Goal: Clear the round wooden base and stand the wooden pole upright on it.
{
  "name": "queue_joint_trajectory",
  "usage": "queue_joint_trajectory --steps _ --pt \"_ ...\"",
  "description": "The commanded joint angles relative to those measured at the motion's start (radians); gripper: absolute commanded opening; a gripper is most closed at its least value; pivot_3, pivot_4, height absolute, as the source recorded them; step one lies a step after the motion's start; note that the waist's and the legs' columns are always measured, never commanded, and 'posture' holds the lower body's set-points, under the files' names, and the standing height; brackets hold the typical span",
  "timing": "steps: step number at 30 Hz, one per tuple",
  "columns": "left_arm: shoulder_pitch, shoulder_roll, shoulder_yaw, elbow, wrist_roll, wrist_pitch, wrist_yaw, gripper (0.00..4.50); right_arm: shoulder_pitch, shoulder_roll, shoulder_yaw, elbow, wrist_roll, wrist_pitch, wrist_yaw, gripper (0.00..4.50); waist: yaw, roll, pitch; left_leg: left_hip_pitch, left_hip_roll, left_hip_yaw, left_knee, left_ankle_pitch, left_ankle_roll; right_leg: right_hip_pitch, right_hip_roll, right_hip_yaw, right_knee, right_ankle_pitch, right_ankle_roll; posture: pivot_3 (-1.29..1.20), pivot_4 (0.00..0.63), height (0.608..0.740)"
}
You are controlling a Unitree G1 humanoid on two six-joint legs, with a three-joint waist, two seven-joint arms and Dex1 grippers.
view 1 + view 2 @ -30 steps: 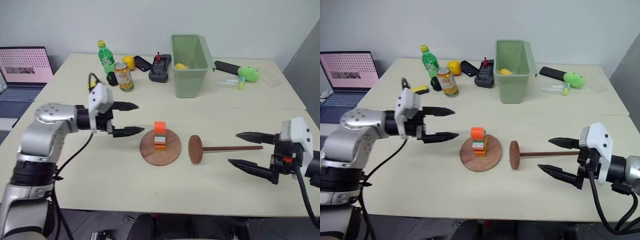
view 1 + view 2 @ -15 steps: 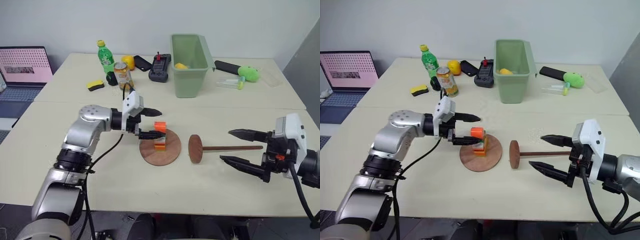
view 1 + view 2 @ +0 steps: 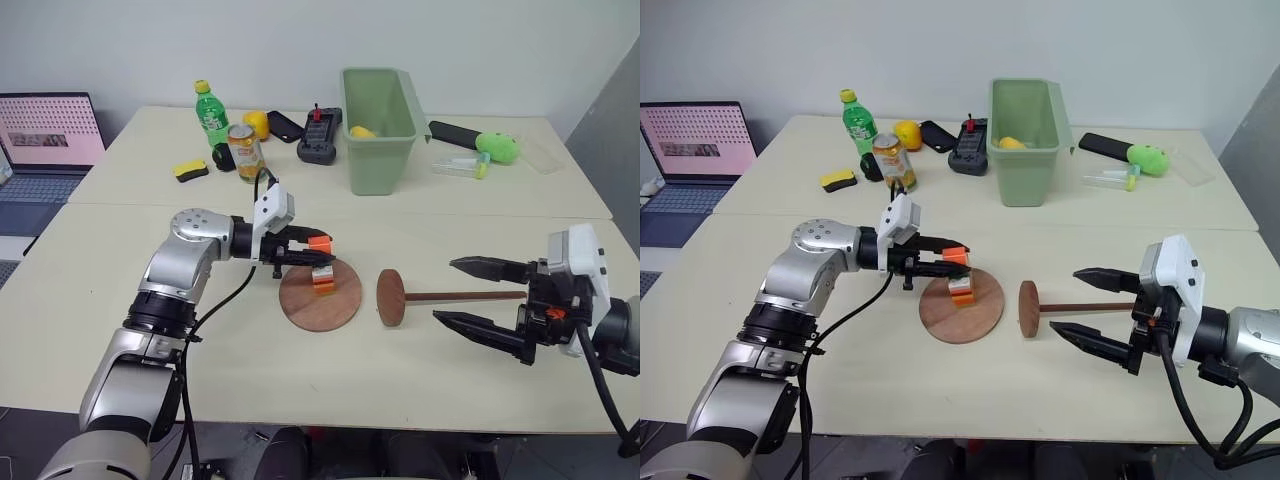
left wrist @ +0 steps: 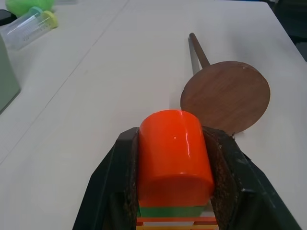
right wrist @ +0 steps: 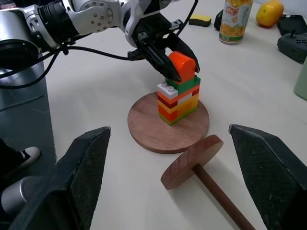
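The round wooden base [image 3: 322, 303] lies flat mid-table, and a stack of toy bricks [image 3: 322, 274] with an orange top stands on it. From the left, my left gripper [image 3: 320, 248] reaches in and is shut on the orange top piece [image 4: 173, 153]. To the right of the base lies the wooden pole [image 3: 465, 296], its fixed disc [image 3: 390, 298] resting on edge near the base. My right gripper [image 3: 444, 290] hovers open beside the rod's far end, one finger on each side, touching nothing.
Across the back of the table stand a green bin [image 3: 378, 125], a drink can [image 3: 246, 152], a green bottle [image 3: 210, 113], a yellow sponge [image 3: 190, 170], black devices [image 3: 320, 140] and a green toy [image 3: 497, 147]. A laptop [image 3: 45, 135] sits far left.
My left gripper swung in from the left to the brick stack and closed on its orange top. The right gripper has hardly moved.
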Motion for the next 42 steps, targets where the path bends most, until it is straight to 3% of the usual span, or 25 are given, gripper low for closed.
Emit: queue_joint_trajectory --steps 1,7,17,25,33,35,38,42 --pt "-0.015 0.002 0.037 -0.027 -0.018 0.005 0.015 1.50 -0.036 -0.020 0.001 -0.013 0.017 -0.021 0.011 4.13 0.000 0.000 0.000 0.000 0.000 0.000 0.000 0.000 0.000 0.000 0.000 0.000 0.000 0.000 0.000 0.00 0.150 0.740" --pt "-0.008 0.076 0.172 -0.008 -0.024 0.021 0.150 1.50 -0.148 -0.033 0.069 0.015 0.029 -0.026 0.033 4.13 -0.005 -0.001 0.000 0.000 0.001 -0.001 0.000 0.000 0.000 -0.001 0.001 0.000 0.000 0.000 0.000 0.00 0.150 0.740" --pt "0.144 0.293 0.465 0.172 0.031 -0.026 0.484 1.50 -0.551 0.136 0.477 0.158 -0.201 -0.059 0.074 4.13 -0.019 0.000 0.001 -0.001 0.003 -0.002 -0.001 0.000 0.000 -0.004 -0.003 0.000 0.001 0.000 0.000 0.00 0.150 0.740" --pt "0.280 0.286 0.618 0.234 -0.007 -0.055 0.637 1.50 -0.719 0.226 0.639 0.261 -0.310 -0.047 0.167 4.13 0.000 -0.001 0.001 -0.004 0.000 -0.002 0.000 0.000 0.000 -0.006 -0.007 -0.001 0.000 0.000 0.000 0.00 0.150 0.740" --pt "0.330 0.260 0.661 0.231 -0.043 -0.037 0.696 1.50 -0.726 0.251 0.637 0.283 -0.352 -0.059 0.228 4.13 -0.002 -0.001 0.001 -0.004 0.001 -0.003 0.000 0.000 0.000 -0.006 -0.007 -0.001 0.001 0.000 0.000 0.00 0.150 0.740" --pt "0.334 0.259 0.666 0.228 -0.045 -0.031 0.713 2.20 -0.726 0.256 0.632 0.283 -0.355 -0.058 0.235 4.13 -0.003 -0.001 0.001 -0.004 0.001 -0.003 0.000 0.000 0.000 -0.006 -0.007 -0.001 0.001 0.000 0.000 0.00 0.150 0.740" --pt "0.336 0.262 0.665 0.224 -0.051 -0.028 0.724 2.62 -0.725 0.260 0.627 0.285 -0.358 -0.056 0.241 4.13 -0.003 -0.001 0.001 -0.004 0.001 -0.003 0.000 0.000 0.000 -0.006 -0.007 -0.001 0.001 0.000 0.000 0.00 0.150 0.740" --pt "0.328 0.273 0.667 0.212 -0.060 -0.018 0.731 3.51 -0.726 0.267 0.621 0.287 -0.364 -0.054 0.245 4.13 -0.003 -0.001 0.001 -0.004 0.001 -0.003 0.000 0.000 0.000 -0.006 -0.007 -0.001 0.001 0.000 0.000 0.00 0.150 0.740"
